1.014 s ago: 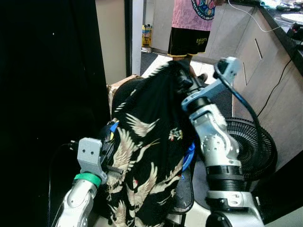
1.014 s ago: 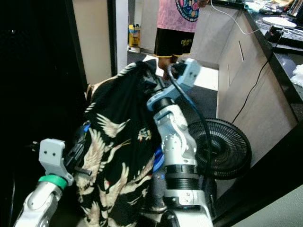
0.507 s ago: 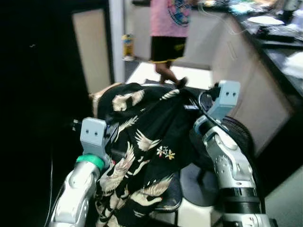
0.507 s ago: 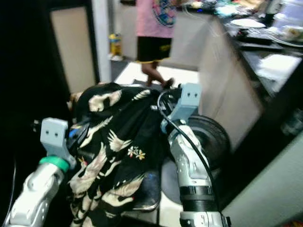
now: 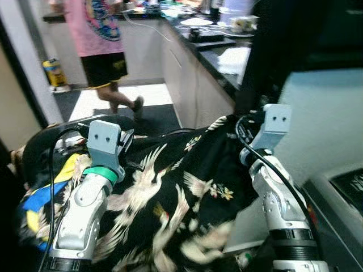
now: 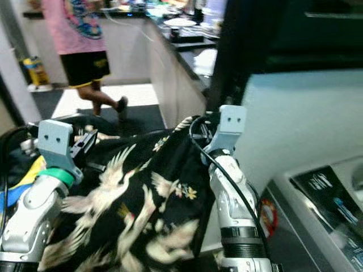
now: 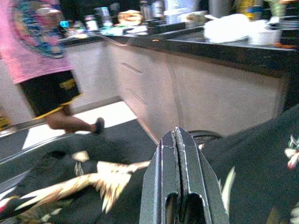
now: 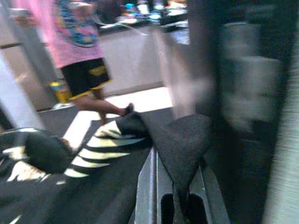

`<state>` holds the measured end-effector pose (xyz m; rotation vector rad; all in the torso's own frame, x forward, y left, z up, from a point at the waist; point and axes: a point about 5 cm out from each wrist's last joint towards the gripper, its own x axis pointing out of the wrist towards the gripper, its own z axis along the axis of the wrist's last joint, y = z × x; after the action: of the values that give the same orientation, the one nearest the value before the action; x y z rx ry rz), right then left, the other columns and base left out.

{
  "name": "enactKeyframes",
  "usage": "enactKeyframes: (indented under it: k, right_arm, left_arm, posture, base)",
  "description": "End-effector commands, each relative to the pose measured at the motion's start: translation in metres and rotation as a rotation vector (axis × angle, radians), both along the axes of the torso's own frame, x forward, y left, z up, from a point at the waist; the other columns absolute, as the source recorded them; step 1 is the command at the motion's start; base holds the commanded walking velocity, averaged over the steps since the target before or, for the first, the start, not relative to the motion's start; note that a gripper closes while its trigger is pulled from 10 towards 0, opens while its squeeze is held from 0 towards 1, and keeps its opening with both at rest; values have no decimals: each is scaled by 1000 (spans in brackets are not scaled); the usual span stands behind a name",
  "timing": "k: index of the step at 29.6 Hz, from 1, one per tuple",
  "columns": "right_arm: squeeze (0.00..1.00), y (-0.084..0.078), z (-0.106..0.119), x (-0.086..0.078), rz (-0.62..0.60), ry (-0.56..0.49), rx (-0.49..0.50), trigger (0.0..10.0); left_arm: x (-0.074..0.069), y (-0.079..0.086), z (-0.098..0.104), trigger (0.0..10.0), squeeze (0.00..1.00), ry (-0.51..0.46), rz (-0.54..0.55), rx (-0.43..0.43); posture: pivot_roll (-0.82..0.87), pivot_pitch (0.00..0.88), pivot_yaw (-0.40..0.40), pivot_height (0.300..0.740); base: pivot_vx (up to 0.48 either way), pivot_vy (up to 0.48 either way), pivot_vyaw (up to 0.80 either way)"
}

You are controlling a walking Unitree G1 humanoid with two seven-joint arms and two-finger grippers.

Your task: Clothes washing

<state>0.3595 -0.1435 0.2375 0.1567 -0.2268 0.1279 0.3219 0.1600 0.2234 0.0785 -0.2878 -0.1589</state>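
Observation:
A black shirt [image 5: 181, 192] printed with pale cranes hangs spread between my two arms, in front of my chest. My left gripper [image 7: 177, 140] is at the shirt's left edge, its fingers pressed together with the cloth running off beneath them. My right gripper [image 8: 174, 163] is at the shirt's upper right corner, shut on a fold of the black cloth that drapes over its fingers [image 8: 147, 186]. The grey top of a washing machine [image 5: 334, 187] with a black panel lies low on the right, just beyond my right arm [image 5: 281, 204].
A person [image 5: 99, 34] in a pink shirt and black shorts stands at the back left on the floor. A dark kitchen counter [image 5: 210, 51] crowded with dishes runs along the back. Yellow and blue clothes [image 5: 42, 187] lie low on the left. A pale wall [image 5: 317, 107] rises on the right.
The camera has swung to the right, so the washing machine has come into view. Both arms still carry the shirt, the left now higher and the right lower.

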Motion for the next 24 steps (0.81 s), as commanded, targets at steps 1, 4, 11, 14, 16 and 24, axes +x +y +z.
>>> enactKeyframes:
  k: [1,4,11,14,16,24]
  right_arm:
    - [0,-3,4,-2,-12,-15,11,10000]
    - [0,-5,5,-2,-22,-16,27,10000]
    - [0,-5,7,0,-37,-13,49,10000]
    - [0,-5,8,0,-40,-13,50,10000]
    - [0,-5,9,1,-38,-11,60,10000]
    - [0,-1,16,3,-43,-23,56,10000]
  left_arm:
    - [-2,-1,-2,10000,0,14,-1,3]
    - [-4,-3,-2,10000,0,21,-9,-7]
    - [-3,-4,-1,10000,0,24,-10,10]
    - [-3,-5,0,10000,0,24,-9,9]
    - [-2,-5,0,10000,0,24,-9,7]
    - [-3,-17,-3,10000,0,35,-44,46]
  posture:
    - [-38,9,48,740]
    - [-37,9,45,740]
    - [-35,8,40,740]
    - [-35,7,38,740]
    - [-35,7,38,740]
    - [-42,14,37,740]
  base:
    - [0,0,-800]
    - [0,0,-800]
    - [0,0,-800]
    - [0,0,-800]
    - [0,0,-800]
    - [0,0,-800]
